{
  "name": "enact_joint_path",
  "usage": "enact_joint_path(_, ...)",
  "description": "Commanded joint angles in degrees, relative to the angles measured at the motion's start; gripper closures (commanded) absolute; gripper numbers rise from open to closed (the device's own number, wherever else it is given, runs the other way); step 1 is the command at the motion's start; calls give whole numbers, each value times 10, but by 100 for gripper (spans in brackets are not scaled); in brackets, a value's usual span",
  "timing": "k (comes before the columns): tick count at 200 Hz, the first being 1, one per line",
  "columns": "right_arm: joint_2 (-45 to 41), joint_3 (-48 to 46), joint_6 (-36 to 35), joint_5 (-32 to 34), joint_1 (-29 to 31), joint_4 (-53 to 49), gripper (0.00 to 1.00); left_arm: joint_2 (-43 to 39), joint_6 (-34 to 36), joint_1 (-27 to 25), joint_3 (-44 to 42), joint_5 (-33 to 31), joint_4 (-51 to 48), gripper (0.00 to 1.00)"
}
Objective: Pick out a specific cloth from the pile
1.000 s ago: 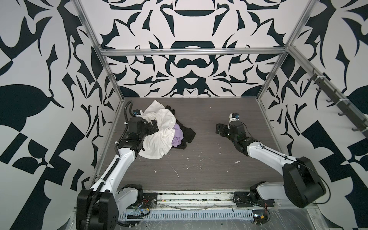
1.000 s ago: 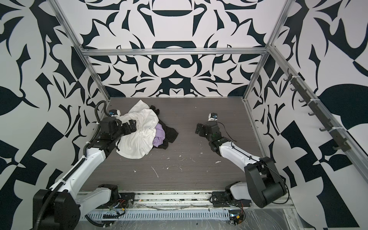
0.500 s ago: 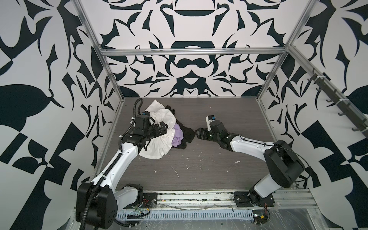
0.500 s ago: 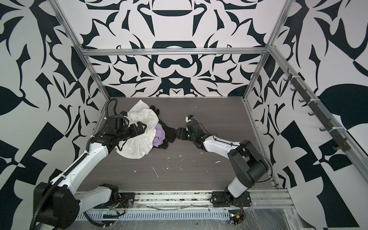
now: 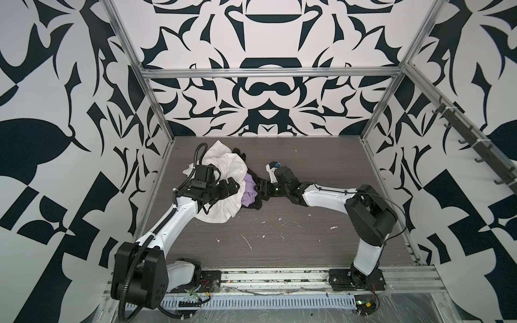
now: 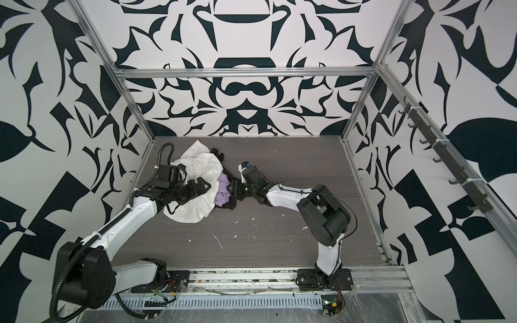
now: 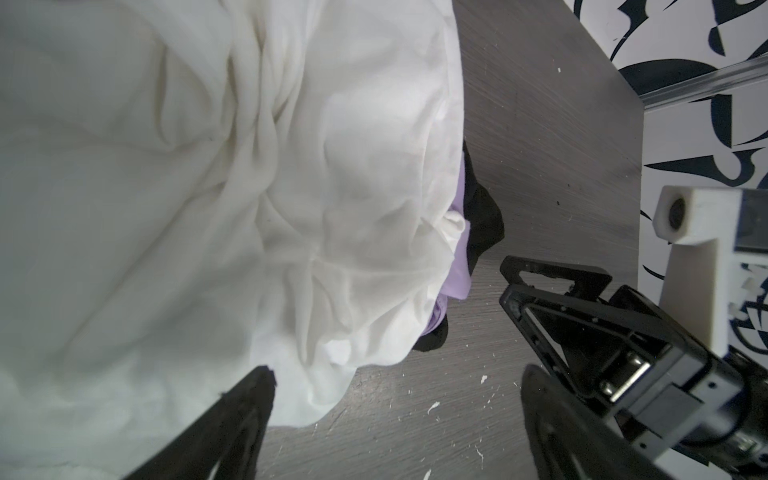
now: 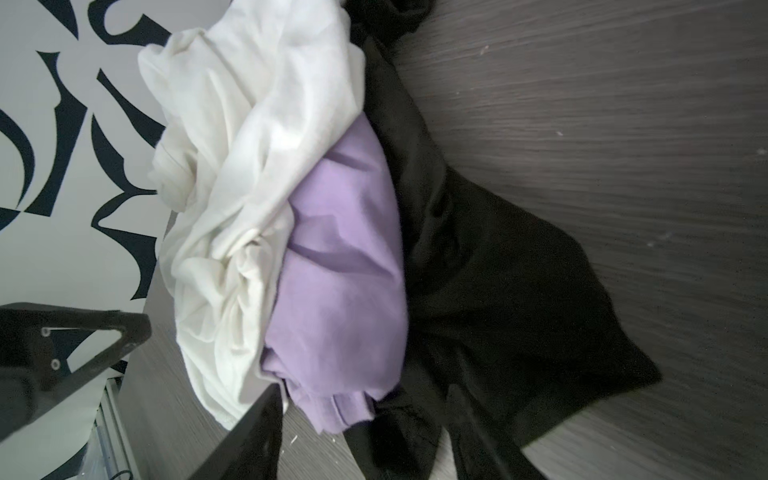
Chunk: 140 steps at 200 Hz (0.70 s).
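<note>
The pile lies at the table's left: a large white cloth (image 5: 226,167) (image 6: 201,167), a black cloth (image 5: 256,205) (image 8: 498,291), and the lavender cloth (image 5: 249,193) (image 6: 222,193) (image 8: 345,257) wedged between them. My right gripper (image 5: 261,190) (image 8: 365,432) is at the pile's right edge. Its jaws stand apart, with the lavender hem and a black fold between the fingers. My left gripper (image 5: 232,187) (image 7: 399,415) hovers open over the white cloth's right side (image 7: 208,208). Only bare table and the white edge lie between its fingers.
Small white scraps (image 5: 246,240) dot the dark wood table (image 5: 307,223). Patterned walls and an aluminium frame (image 5: 156,123) close in three sides. A hook rail (image 5: 461,139) runs along the right wall. The two grippers sit close together at the pile.
My right arm swung left across the table to the pile's right edge and its jaws narrowed. My left gripper shifted right over the white cloth.
</note>
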Motion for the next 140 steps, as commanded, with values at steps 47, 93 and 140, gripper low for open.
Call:
enact_joint_path(47, 65, 81, 3, -30, 10, 7, 41, 50, 7, -4, 44, -3, -56, 9)
enact_joint_path(93, 79, 86, 4, -32, 11, 13, 52, 52, 8, -4, 44, -10, -55, 9)
enact_joint_path(140, 80, 82, 10, -39, 13, 42, 71, 56, 5, -4, 44, -7, -53, 9)
